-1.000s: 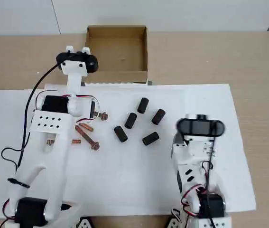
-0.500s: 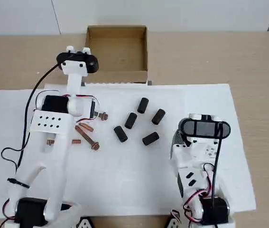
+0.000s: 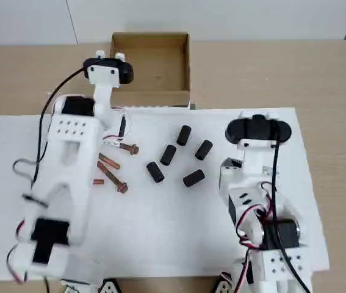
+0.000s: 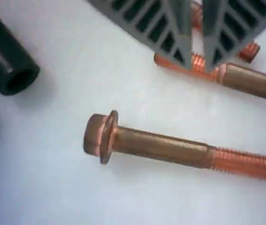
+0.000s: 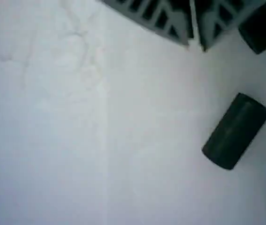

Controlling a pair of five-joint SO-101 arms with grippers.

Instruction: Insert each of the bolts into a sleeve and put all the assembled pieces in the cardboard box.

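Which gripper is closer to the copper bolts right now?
Left. The left gripper hangs directly over the bolts. The right gripper is beside the black sleeves, which lie between it and the bolts.

The left arm [image 3: 69,165] extends from 7 o'clock toward 11, the left gripper [image 4: 197,65] pointing down with jaws nearly together, while the right arm [image 3: 252,183] extends from 5 o'clock toward 3, the right gripper [image 5: 194,44] likewise down and almost closed.
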